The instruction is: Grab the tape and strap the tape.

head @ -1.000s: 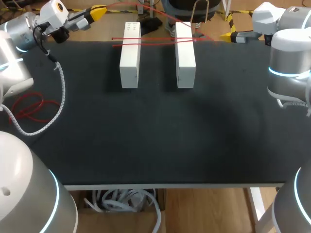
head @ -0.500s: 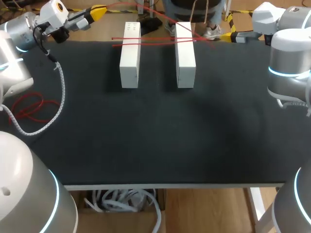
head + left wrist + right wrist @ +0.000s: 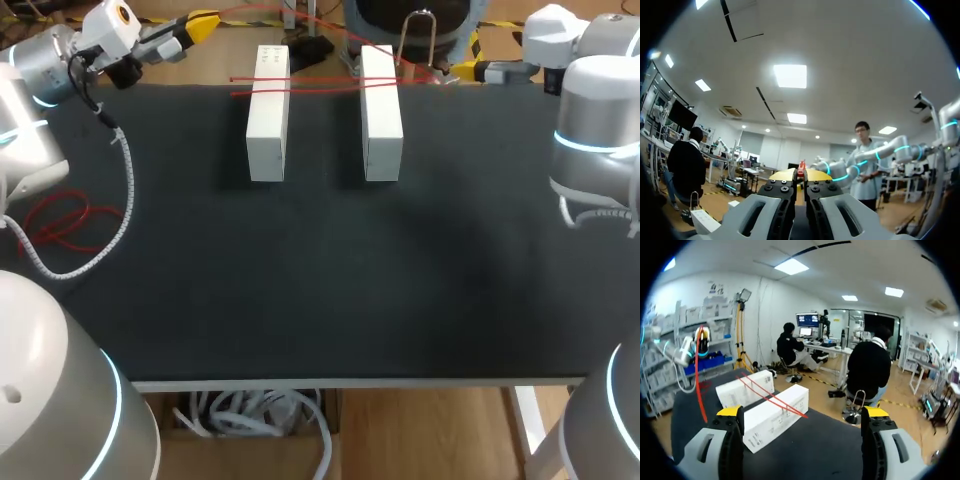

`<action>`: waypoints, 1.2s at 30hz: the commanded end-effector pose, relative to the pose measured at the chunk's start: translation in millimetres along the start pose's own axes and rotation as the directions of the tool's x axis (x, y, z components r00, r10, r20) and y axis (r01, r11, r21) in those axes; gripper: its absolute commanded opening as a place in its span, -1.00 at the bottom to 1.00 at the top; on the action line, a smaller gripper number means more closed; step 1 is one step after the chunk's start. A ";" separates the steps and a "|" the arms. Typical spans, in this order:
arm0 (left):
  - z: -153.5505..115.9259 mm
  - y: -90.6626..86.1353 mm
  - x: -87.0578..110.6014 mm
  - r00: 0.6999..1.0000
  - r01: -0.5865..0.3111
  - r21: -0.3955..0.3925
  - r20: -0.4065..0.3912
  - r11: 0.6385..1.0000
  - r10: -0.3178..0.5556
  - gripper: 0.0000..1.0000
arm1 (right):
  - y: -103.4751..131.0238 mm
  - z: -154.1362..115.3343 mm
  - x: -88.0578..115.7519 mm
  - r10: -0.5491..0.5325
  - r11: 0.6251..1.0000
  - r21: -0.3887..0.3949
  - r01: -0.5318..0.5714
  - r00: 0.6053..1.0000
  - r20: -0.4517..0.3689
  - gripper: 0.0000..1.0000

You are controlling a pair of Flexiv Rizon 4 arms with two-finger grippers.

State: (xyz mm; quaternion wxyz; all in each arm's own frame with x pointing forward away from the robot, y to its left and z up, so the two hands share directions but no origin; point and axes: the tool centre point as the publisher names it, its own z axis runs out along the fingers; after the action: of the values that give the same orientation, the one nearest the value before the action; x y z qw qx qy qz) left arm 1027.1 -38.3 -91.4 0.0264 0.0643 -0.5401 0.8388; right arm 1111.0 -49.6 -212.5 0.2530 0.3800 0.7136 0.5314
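My left pincer (image 3: 198, 25) hangs over the far left corner of the counter (image 3: 320, 280), closed tight on an end of the red tape (image 3: 310, 82). The tape runs in thin strands across the tops of the left box (image 3: 268, 115) and the right box (image 3: 381, 115), two white boxes side by side at the far edge. My right pincer (image 3: 462, 72) is spread wide near the right box, holding nothing.

Robotics laboratory. The left arm (image 3: 45, 65) and right arm (image 3: 595, 120) flank a black-covered table (image 3: 320, 300). The wrist views show ceiling light panels (image 3: 790, 76), storage shelves (image 3: 670, 320), desk monitors (image 3: 807, 320) and further robot arms (image 3: 890, 150).
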 end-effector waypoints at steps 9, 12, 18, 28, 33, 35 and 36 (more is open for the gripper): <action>0.0 0.3 -0.4 1.000 0.000 0.001 -0.001 1.000 0.000 -1.00 | 2.5 -66.4 17.0 0.610 0.785 -0.167 -0.596 0.792 0.041 1.00; 0.0 0.3 -0.4 1.000 0.000 0.001 -0.001 1.000 0.000 -1.00 | 2.4 -81.1 29.6 0.716 0.684 -0.207 -0.700 0.698 0.003 1.00; 0.0 0.3 -0.4 1.000 0.000 0.001 -0.001 1.000 0.000 -1.00 | 4.6 -106.9 55.9 0.880 0.421 -0.293 -0.858 0.465 -0.095 1.00; 0.0 0.3 -0.4 1.000 0.000 0.001 -0.001 1.000 0.000 -1.00 | 5.0 -140.0 91.4 0.954 0.060 -0.382 -0.922 0.166 -0.250 1.00; 0.0 0.3 -0.4 1.000 0.000 0.001 -0.001 1.000 0.000 -1.00 | -1.6 -142.8 110.3 0.950 -0.053 -0.386 -0.921 0.072 -0.304 1.00; 0.0 0.3 -0.4 1.000 0.000 0.001 -0.001 1.000 0.000 -1.00 | -5.2 -141.3 118.8 0.945 -0.097 -0.380 -0.920 0.035 -0.325 1.00; 0.0 0.3 -0.4 1.000 0.000 0.001 -0.001 1.000 0.000 -1.00 | -7.2 -140.2 121.9 0.943 -0.115 -0.381 -0.917 0.020 -0.333 1.00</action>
State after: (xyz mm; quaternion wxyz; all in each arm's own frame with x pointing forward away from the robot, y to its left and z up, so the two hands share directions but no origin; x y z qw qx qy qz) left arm 1027.2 -38.2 -91.4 0.0264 0.0642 -0.5400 0.8388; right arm 942.3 -32.5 -163.0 -0.0509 0.6768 0.3372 0.6524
